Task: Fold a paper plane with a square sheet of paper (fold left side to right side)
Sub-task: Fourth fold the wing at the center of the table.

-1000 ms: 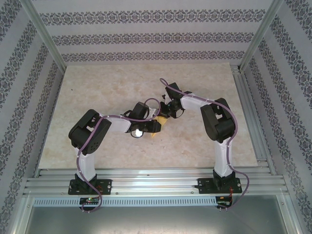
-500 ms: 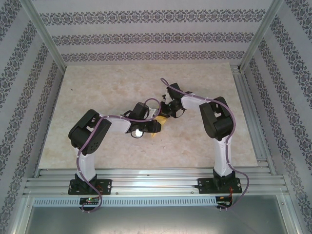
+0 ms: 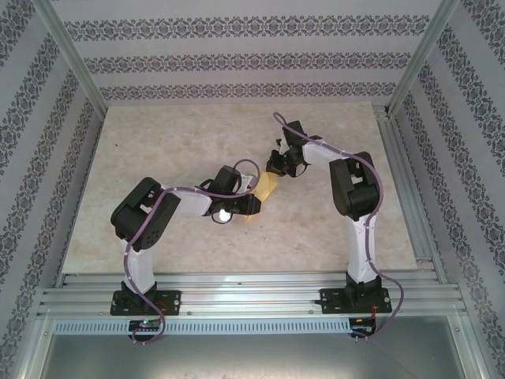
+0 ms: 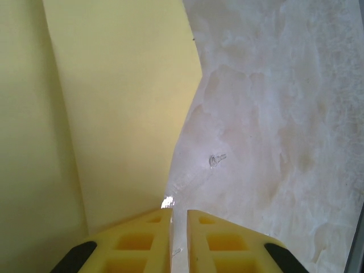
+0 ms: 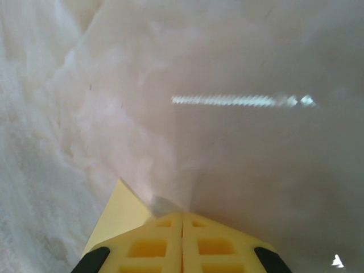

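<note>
a: where's your paper [image 3: 268, 187]?

b: near the middle of the worktop [image 3: 158, 142], between the two arms' ends. from the top you see a yellow piece of it poking out past the left wrist, and the rest is hidden under that arm. in the left wrist view it fills the upper left, with a straight crease running down it.

a: and your left pincer [image 4: 179, 211]?

b: barely open, just a thin slit between the fingers [image 4: 142, 239]. the paper's edge runs right down to the tip of one finger, and the other finger is over bare worktop. you can't tell whether it presses or grips the paper.

a: your right pincer [image 5: 182, 215]?

b: fully closed with nothing in it, over bare worktop just beyond the paper. one yellow corner [image 5: 116, 219] shows beside its fingers.
</note>
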Motion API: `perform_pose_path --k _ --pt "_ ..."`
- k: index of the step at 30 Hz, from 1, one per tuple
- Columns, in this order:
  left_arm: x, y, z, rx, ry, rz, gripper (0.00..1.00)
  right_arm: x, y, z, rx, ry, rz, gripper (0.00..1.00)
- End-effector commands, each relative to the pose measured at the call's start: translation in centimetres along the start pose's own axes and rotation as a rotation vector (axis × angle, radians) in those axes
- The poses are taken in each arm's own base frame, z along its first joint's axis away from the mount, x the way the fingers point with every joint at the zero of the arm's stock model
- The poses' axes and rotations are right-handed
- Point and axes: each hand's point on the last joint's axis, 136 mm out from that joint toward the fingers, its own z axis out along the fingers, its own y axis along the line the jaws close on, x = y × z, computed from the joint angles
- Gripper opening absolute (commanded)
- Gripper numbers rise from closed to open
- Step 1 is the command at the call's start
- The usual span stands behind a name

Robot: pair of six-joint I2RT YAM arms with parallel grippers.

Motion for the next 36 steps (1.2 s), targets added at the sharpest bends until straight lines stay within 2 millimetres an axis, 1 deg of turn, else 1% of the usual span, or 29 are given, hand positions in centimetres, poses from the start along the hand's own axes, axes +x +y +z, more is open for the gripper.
perform_pose_path --k 1,3,5,7,10,12,14,15,17,18,20,23,25,29,34,36 --pt "5.2 3.5 0.4 -0.114 0.141 -0.072 0.16 -1.8 -0.3 -0.1 0.029 -0.039 -0.020 0.07" --pt "5.2 3.5 0.4 -0.116 0.140 -0.073 0.16 -2.7 0.1 -1.0 0.016 -0.065 -0.016 0.07" --pt "5.1 3.4 0.3 -0.114 0.139 -0.072 0.16 -3.3 0.9 -2.6 -0.002 -0.103 -0.022 0.07" --pt "5.1 3.3 0.3 -0.109 0.135 -0.072 0.15 -3.1 1.7 -4.4 -0.017 -0.126 -0.038 0.08" --pt "4.9 3.1 0.3 -0.102 0.130 -0.070 0.15 -1.3 3.1 -6.6 -0.068 -0.136 -0.045 0.09" --pt "4.8 3.1 0.3 -0.104 0.130 -0.070 0.15 0.9 4.1 -7.6 -0.109 -0.129 -0.045 0.09" --pt "4.7 3.1 0.3 -0.104 0.128 -0.069 0.15 3.4 4.9 -7.9 -0.134 -0.112 -0.053 0.09" --pt "4.7 3.1 0.3 -0.106 0.129 -0.069 0.15 4.7 5.1 -7.7 -0.143 -0.096 -0.056 0.09" --pt "4.7 3.1 0.3 -0.106 0.129 -0.067 0.15 6.7 5.5 -7.1 -0.158 -0.070 -0.048 0.08" --pt "4.8 3.2 0.2 -0.111 0.131 -0.068 0.15 7.4 5.8 -6.7 -0.169 -0.055 -0.048 0.08" --pt "4.8 3.2 0.2 -0.112 0.130 -0.066 0.15 8.3 6.0 -5.7 -0.166 -0.038 -0.045 0.08" --pt "4.7 3.2 0.2 -0.112 0.128 -0.066 0.15 8.9 5.9 -4.0 -0.165 -0.021 -0.029 0.08" --pt "4.6 3.1 0.2 -0.112 0.126 -0.065 0.15 9.1 6.0 -2.9 -0.174 -0.007 -0.023 0.07" --pt "4.4 3.0 0.3 -0.111 0.128 -0.062 0.15 9.3 5.7 -0.8 -0.167 0.014 -0.002 0.07" --pt "4.3 3.0 0.3 -0.110 0.127 -0.061 0.15 9.2 4.8 1.0 -0.163 0.020 0.029 0.07" --pt "4.4 3.0 0.4 -0.110 0.129 -0.063 0.15 9.1 4.8 1.6 -0.173 0.029 0.038 0.07"
